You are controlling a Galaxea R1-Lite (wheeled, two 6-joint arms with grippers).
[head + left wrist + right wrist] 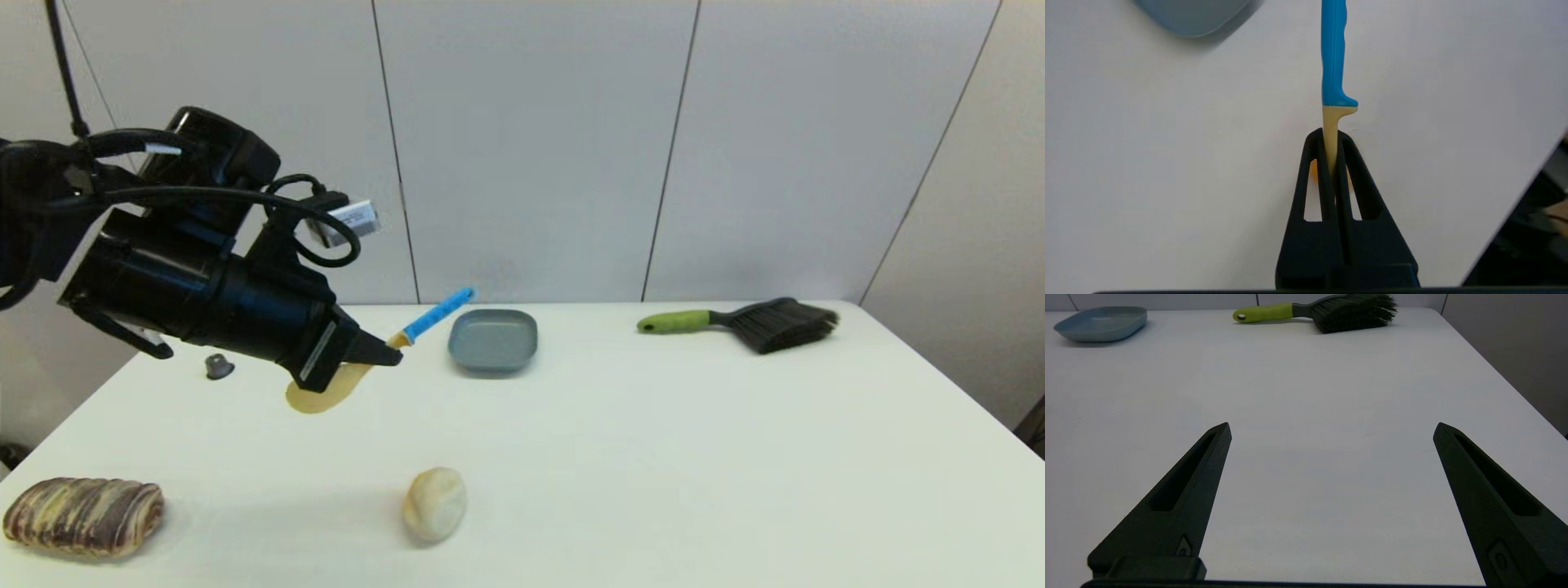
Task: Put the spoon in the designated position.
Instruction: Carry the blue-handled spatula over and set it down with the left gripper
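the left gripper [390, 353] hangs above the far left part of the white table [653, 457], its two black fingers [1349, 171] pressed nearly together on the yellow neck of the spoon [437, 314]. in the left wrist view the neck [1330, 139] is pinched right at the fingertips, and the blue handle [1333, 53] runs straight out beyond them, away from the gripper. in the head view the handle slants up and outward from the fingertips, while the yellow bowl [326, 392] shows below and behind the fingers, partly covered by the gripper body. whether the bowl touches the table cannot be told.

just past the tip of the handle, on the table, lies a grey-blue dish [493, 339]; the left wrist view shows only its edge [1192, 16], off to one side of the handle. a small grey knob [218, 366] sits on the table behind the gripper body. nearer the robot, well apart from the fingers, lie a pale round bun [434, 503] and a brown striped loaf [82, 516].

the right gripper [1331, 430] is low over the table with its fingers [1188, 490] spread wide and nothing between them, only bare tabletop. far ahead of those fingers lie a brush [1323, 309] with a green handle and black bristles, and the dish off toward one side. in the head view the brush [743, 322] is near the far right corner.
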